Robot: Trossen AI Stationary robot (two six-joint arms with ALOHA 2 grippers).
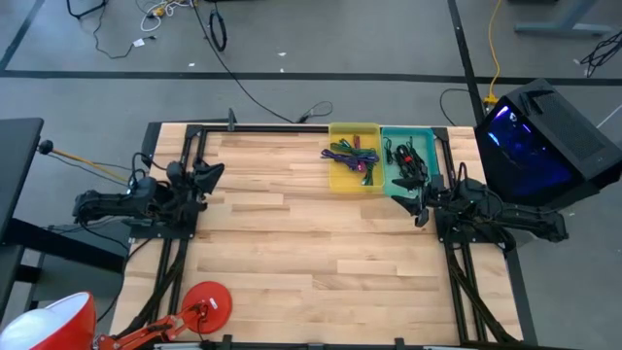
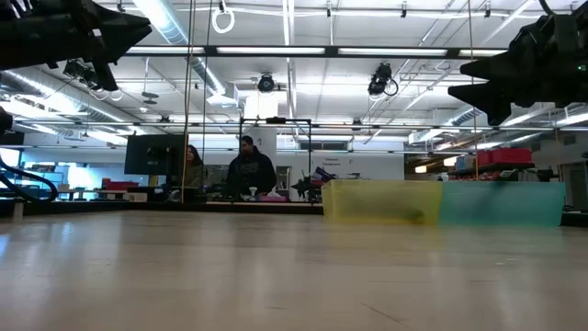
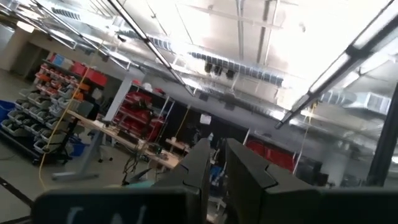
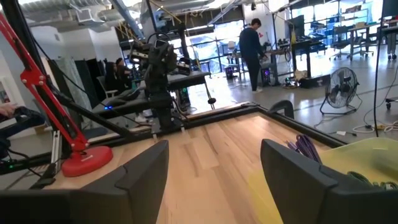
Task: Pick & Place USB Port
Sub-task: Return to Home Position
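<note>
Our right gripper (image 1: 412, 208) hangs wide open and empty just beside the blue bin (image 1: 408, 129), with the black charger cables (image 1: 406, 160) lying inside. The left gripper (image 1: 212, 175), fingers nearly together, moves at its table edge. We judge the sorting finished.

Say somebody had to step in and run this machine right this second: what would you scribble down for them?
Left gripper: shut, empty, drawn back at the table's left edge.
Right gripper: open, empty, raised at the right edge beside the blue bin.
Black cables lie in the blue bin; purple cables lie in the yellow bin next to it.
Done: sorting appears finished, as no cable shows on the bare wood.
Left: probably just parking both arms.
</note>
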